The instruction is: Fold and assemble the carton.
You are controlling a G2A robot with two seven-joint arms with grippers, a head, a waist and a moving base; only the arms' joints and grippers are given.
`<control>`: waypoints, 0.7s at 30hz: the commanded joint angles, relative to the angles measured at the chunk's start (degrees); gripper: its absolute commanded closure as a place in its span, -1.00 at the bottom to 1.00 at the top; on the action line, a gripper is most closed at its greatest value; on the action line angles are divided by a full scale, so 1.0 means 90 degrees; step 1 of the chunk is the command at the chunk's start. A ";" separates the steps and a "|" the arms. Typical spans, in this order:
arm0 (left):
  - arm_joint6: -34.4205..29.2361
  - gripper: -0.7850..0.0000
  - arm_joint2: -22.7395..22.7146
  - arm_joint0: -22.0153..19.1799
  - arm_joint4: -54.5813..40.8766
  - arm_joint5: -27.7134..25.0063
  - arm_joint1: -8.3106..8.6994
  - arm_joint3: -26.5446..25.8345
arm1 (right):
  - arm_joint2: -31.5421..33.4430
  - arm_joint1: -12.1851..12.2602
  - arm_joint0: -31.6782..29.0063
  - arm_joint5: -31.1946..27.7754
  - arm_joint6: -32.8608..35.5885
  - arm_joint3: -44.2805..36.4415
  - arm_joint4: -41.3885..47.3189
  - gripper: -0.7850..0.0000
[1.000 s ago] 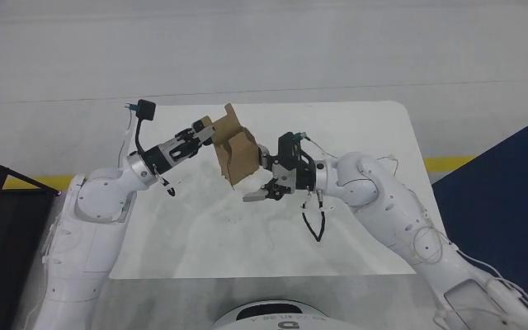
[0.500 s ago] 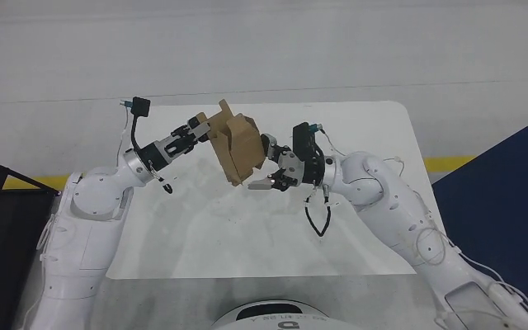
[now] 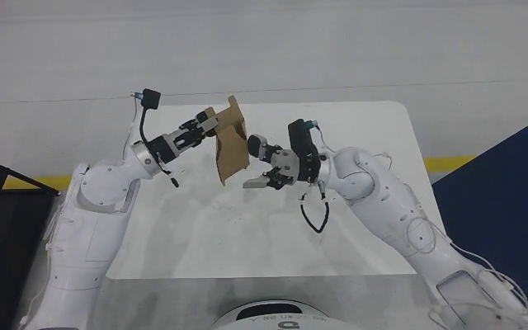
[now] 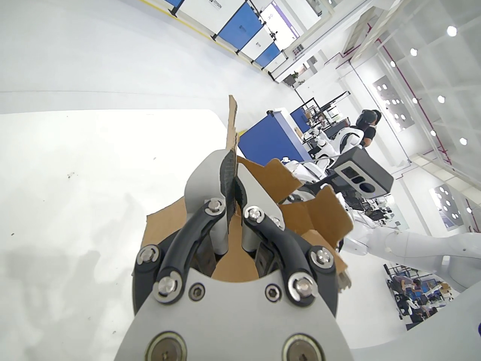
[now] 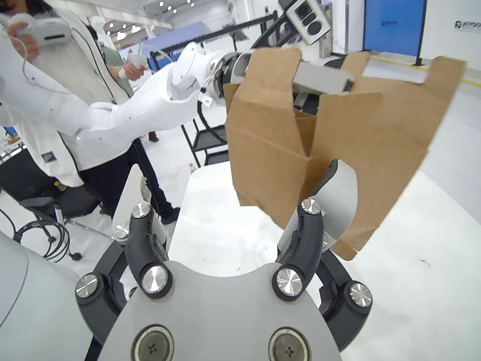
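Left end effector (image 4: 233, 174) is clamped on a thin upright panel of the brown corrugated cardboard carton (image 3: 233, 148), with the board edge pinched between both pads. As far as can be judged, this grip alone carries the carton, which hangs in the air above the far part of the white desk (image 3: 363, 239).

Carton condition: the body is partly opened out from flat. Its side panels stand at an angle to one another, and the right wrist view shows a hollow between them. The end flaps (image 5: 413, 88) project outward, unfolded; none is tucked in or closed. On this evidence the task is at an early to middle stage. The sleeve needs squaring, and the flaps at each end then need folding in and locking.

Right end effector (image 3: 256, 162) stands just beside the carton, on the side opposite the left end effector. Its jaws are spread wide and grasp nothing. In the right wrist view one of its fingers (image 5: 340, 193) overlaps the carton's lower panel. Whether it presses the board or merely sits just in front of it cannot be determined. The second finger stands well clear of the board.
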 commanded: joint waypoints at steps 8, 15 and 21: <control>0.0666 1.00 -0.0121 -0.0043 -0.0406 0.0115 -0.0029 -0.0173 | 0.0487 0.0142 -0.0821 -0.0431 -0.1556 0.0063 0.1465 -0.36; 0.0956 1.00 0.0169 -0.0235 -0.0451 0.0241 -0.0085 -0.0356 | -0.0239 0.0054 -0.0590 -0.0431 -0.1324 0.0572 0.2557 0.00; 0.1056 1.00 0.0345 -0.0407 -0.0483 0.0216 -0.0121 -0.0478 | -0.0632 -0.0115 -0.0235 -0.0431 -0.0710 0.0994 0.3837 0.00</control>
